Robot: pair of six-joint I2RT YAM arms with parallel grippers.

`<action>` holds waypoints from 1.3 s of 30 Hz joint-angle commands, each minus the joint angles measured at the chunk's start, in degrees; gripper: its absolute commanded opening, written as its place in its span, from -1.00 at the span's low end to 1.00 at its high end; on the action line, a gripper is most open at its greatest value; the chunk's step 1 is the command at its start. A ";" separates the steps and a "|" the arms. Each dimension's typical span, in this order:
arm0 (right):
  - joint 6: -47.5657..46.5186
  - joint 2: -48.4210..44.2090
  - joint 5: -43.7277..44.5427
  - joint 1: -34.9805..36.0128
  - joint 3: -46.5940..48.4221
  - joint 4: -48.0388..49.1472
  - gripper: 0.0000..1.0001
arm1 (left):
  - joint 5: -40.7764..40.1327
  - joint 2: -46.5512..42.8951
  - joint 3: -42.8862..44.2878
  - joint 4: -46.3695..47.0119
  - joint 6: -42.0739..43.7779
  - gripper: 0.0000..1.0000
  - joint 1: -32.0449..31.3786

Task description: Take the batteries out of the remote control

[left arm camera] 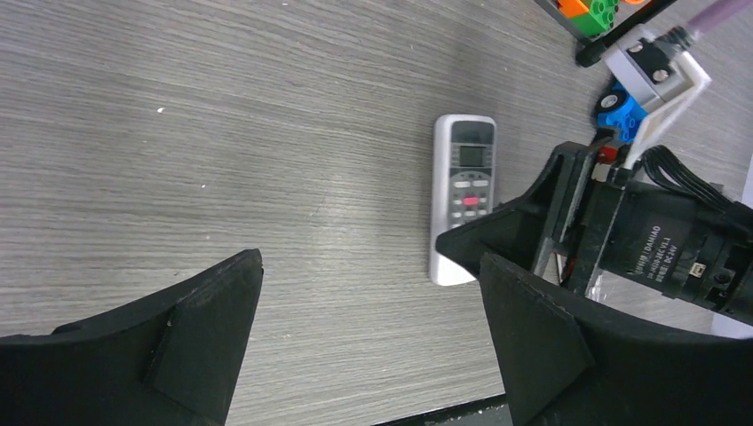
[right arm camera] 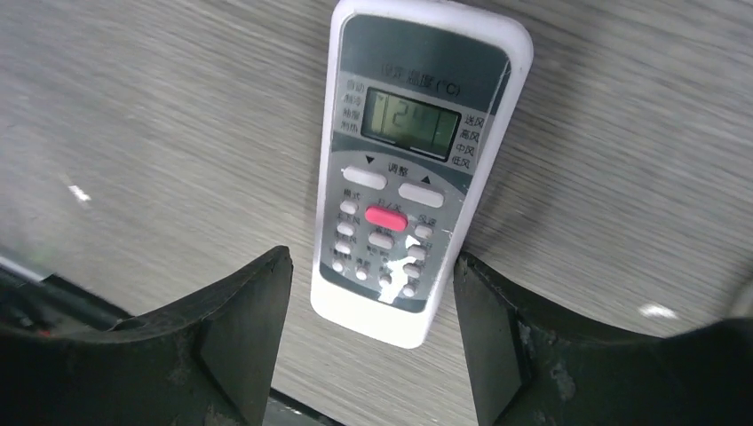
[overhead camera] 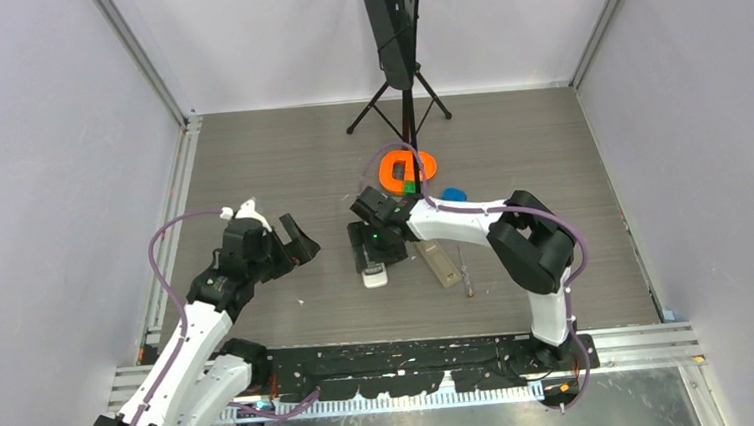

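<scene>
Partly open right gripper point(right arm camera: 371, 266) straddled the near end of the face-up remote control point(right arm camera: 417, 133) without touching it. The left gripper point(left arm camera: 371, 266) hung fully open, empty. Grey wood-grain table point(overhead camera: 248, 152), pale walls point(overhead camera: 38, 146); batteries hidden.

White remote control point(right arm camera: 417, 169) lying flat, buttons up, display showing digits.

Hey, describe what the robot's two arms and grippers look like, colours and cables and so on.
The left arm and right arm have white links with black joint housings. A purple cable loops along each. The left gripper and right gripper have matte black, wedge-shaped fingers; the right one's look lightly scuffed.
</scene>
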 commanded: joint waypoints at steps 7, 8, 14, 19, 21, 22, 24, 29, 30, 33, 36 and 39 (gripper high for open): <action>-7.24 -12.27 19.11 0.74 -1.94 -3.48 0.63 | -1.57 -2.83 0.32 -0.83 -0.31 0.91 -0.17; -7.70 -14.88 22.39 0.45 -4.40 -4.35 0.66 | -1.00 -2.55 0.13 -0.34 -0.14 0.91 -0.17; -7.47 -27.38 29.92 -1.45 -15.08 -7.39 0.63 | 8.71 2.00 -0.23 6.72 1.69 0.84 -0.29; -4.70 -30.87 27.67 -4.17 -19.98 -6.95 0.55 | 4.48 12.19 5.92 4.66 6.06 0.82 -11.17; -4.39 -29.99 25.48 -5.81 -21.19 -5.83 0.52 | 0.50 16.08 8.56 5.30 7.01 0.82 -18.48; -4.34 -29.45 24.37 -6.65 -21.62 -5.16 0.49 | -0.16 18.28 9.88 5.86 7.11 0.83 -21.57; -4.62 -28.66 22.16 -8.18 -22.64 -2.62 0.42 | -0.12 22.28 11.91 9.29 7.06 0.82 -27.90; -5.94 -27.25 18.23 -9.27 -22.78 -1.06 0.38 | 0.99 30.97 14.48 17.16 2.51 0.81 -36.27; -6.34 -27.24 18.20 -9.34 -23.01 -0.78 0.37 | 1.11 32.26 13.84 19.17 0.29 0.80 -36.90; -7.25 -27.25 17.34 -9.96 -23.81 0.17 0.33 | 2.99 36.08 10.04 26.46 -5.60 0.75 -37.38; -7.40 -27.29 14.85 -10.24 -24.45 1.55 0.27 | 2.29 39.12 8.22 28.75 -8.39 0.72 -37.40; -7.27 -27.16 11.51 -10.24 -25.11 3.47 0.27 | -0.43 41.03 7.95 28.07 -9.03 0.70 -37.44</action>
